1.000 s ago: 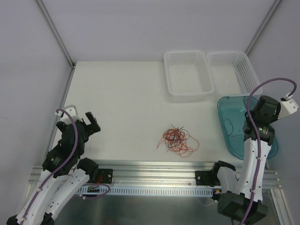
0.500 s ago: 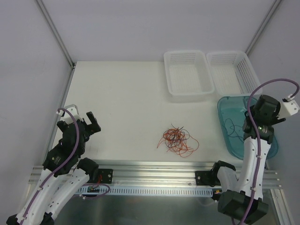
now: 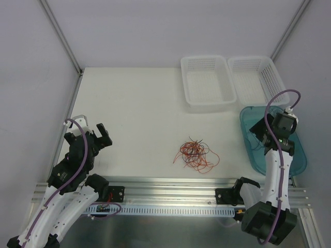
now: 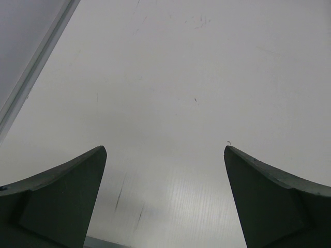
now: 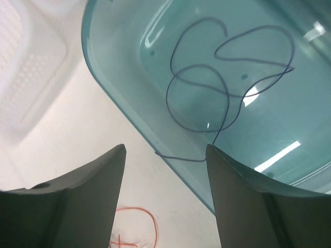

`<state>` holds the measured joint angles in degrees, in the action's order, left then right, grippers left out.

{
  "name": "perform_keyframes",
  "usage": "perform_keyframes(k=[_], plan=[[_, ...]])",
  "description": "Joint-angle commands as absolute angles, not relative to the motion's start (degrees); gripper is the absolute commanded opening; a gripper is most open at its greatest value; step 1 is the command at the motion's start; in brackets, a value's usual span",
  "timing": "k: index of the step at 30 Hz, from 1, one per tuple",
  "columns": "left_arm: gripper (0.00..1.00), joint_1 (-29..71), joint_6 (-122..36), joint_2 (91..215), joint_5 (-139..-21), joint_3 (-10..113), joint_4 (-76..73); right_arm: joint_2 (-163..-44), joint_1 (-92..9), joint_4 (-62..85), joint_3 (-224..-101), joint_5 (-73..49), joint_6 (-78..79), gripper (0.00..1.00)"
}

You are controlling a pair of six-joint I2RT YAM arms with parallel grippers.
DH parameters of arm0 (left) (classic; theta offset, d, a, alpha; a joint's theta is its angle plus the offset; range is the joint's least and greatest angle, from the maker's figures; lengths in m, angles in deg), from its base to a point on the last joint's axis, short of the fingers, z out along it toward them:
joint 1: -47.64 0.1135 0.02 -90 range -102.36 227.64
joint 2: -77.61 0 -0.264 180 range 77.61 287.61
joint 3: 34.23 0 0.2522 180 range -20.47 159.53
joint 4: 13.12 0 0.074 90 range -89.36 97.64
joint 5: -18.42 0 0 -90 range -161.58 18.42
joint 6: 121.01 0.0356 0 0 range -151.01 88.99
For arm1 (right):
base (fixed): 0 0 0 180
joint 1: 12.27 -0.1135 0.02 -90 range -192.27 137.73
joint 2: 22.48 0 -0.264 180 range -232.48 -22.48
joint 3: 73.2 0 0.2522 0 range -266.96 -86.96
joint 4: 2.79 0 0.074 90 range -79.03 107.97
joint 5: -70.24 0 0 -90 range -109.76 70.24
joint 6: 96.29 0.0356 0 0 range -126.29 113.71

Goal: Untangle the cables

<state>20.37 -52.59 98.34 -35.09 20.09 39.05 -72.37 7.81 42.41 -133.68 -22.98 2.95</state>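
Red and dark strands up front: your tangle of cables (image 3: 195, 155) sits on the table (image 3: 134, 98) near the front edge, between the two arms and well apart from both. Your left claw (image 4: 164, 149) hangs spread wide over the table at the near left, gripping nothing. Your right claw (image 5: 165, 149) hovers at the near-left rim of the teal tray (image 5: 129, 98), fingers parted, nothing between them. One dark cable (image 5: 227, 94) lies looped inside that tray just beyond the fingertips, one end trailing across the rim. Farthest back, a white basket (image 3: 207, 85) sits beside a second white basket (image 3: 257, 77).
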Motion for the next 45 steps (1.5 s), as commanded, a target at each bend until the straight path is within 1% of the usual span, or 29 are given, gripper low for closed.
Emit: perform_keyframes(k=[1, 4, 9, 15, 19, 25, 35, 45], plan=[[0.99, 21.01, -51.49, 99.14, -36.95, 20.14, 37.46, -72.31, 7.42, 43.67, -129.25, -13.88, 0.66, 0.66], [0.99, 21.10, -51.49, 99.32, -37.66, 20.14, 37.29, -72.84, 7.33, 42.88, -127.57, -12.55, 0.75, 0.65], [0.99, 21.09, -51.31, 98.71, -38.45, 20.05, 37.11, -73.37, 7.33, 42.26, -126.34, -12.46, 0.92, 0.57], [0.99, 21.09, -51.05, 98.09, -38.97, 20.05, 36.85, -73.90, 7.33, 41.65, -126.07, -14.84, 1.36, 0.54], [0.99, 21.10, -50.88, 98.09, -39.33, 19.96, 36.76, -74.16, 7.33, 41.56, -125.99, -16.59, 1.45, 0.49], [0.99, 21.01, -50.79, 98.09, -39.50, 20.05, 36.58, -75.04, 7.33, 40.24, -125.37, -17.74, 1.80, 0.46], [0.99, 21.01, -50.61, 98.09, -39.68, 19.88, 36.50, -75.83, 7.33, 38.74, -124.84, -19.06, 2.59, 0.34], [0.99, 21.09, -50.61, 98.00, -39.59, 19.87, 36.41, -76.88, 7.25, 37.08, -124.14, -19.41, 3.38, 0.27]])
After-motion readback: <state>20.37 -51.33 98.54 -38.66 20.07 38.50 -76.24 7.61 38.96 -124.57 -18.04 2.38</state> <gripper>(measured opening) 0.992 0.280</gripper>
